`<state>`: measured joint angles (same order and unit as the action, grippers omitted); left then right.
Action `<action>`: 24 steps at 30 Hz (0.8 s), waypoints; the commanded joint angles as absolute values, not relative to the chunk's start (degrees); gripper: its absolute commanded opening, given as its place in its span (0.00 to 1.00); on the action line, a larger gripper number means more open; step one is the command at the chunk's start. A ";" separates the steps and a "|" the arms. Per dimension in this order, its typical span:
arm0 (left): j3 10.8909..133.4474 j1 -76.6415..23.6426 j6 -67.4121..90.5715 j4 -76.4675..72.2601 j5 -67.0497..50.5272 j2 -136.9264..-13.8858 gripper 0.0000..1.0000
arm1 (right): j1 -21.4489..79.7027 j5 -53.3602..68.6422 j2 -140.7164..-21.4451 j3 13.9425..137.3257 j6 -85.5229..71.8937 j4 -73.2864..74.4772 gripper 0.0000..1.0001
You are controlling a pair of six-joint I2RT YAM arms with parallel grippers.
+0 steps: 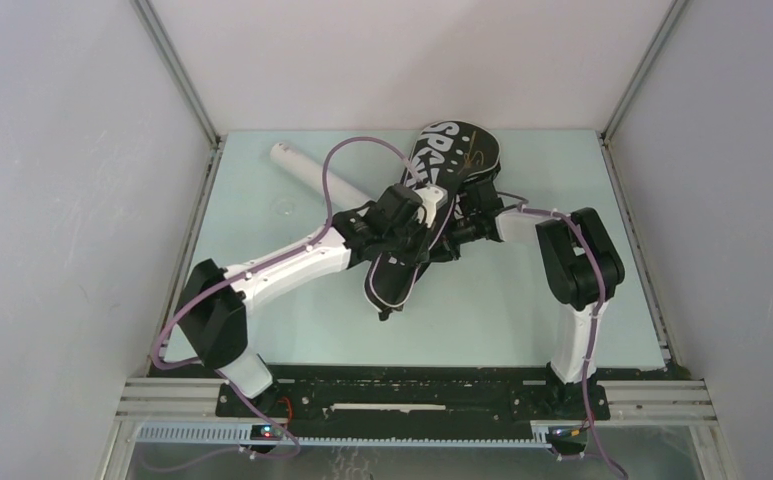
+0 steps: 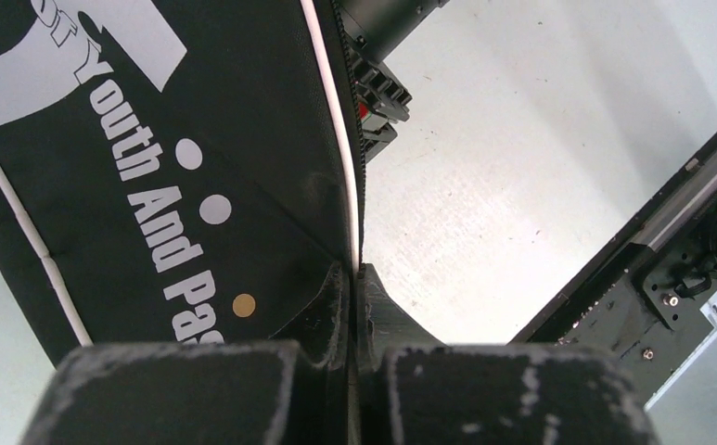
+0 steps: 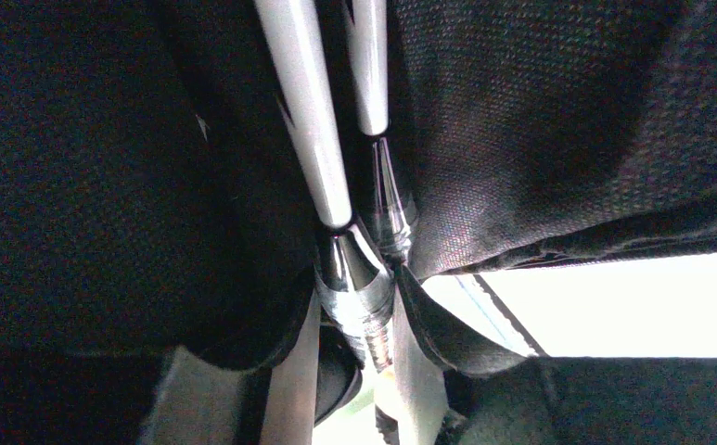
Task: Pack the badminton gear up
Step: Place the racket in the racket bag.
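One axis decides the coming push.
We see the black racquet-shaped fabric bag lettered "SPORT" (image 1: 452, 150) lying slantwise on the pale table (image 1: 522, 320) — wide head far-right, narrow end near-left. The left gripper (image 2: 354, 278) is pinched tight on the bag's white-piped edge. Inside, two thin silver-white racquets (image 3: 303, 111) run straight ahead of the right gripper (image 3: 359, 320), whose half-closed jaws clasp the nearer one's metal cone. We judge the racquets must slide along their own shafts — the right arm's job.

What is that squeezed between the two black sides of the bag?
Two silver-white racquet shafts lie side by side between the fabric sides of the black bag. The right wrist view shows this.
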<state>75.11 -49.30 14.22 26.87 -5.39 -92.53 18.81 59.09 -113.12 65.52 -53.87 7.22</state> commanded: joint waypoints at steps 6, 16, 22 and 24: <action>74.42 -53.50 13.92 20.72 -4.71 -93.61 0.00 | 12.36 47.80 -115.06 67.90 -70.46 -19.69 0.17; 67.65 -56.38 3.87 20.31 -0.41 -91.52 0.16 | 7.62 45.22 -117.58 70.88 -68.74 -16.48 0.13; 68.10 -57.92 -2.25 20.89 1.39 -91.85 0.34 | 9.39 44.30 -118.93 72.50 -66.76 -14.35 0.12; 68.81 -57.92 -4.97 21.65 2.00 -90.96 0.42 | 9.34 43.17 -118.83 72.51 -65.44 -12.96 0.11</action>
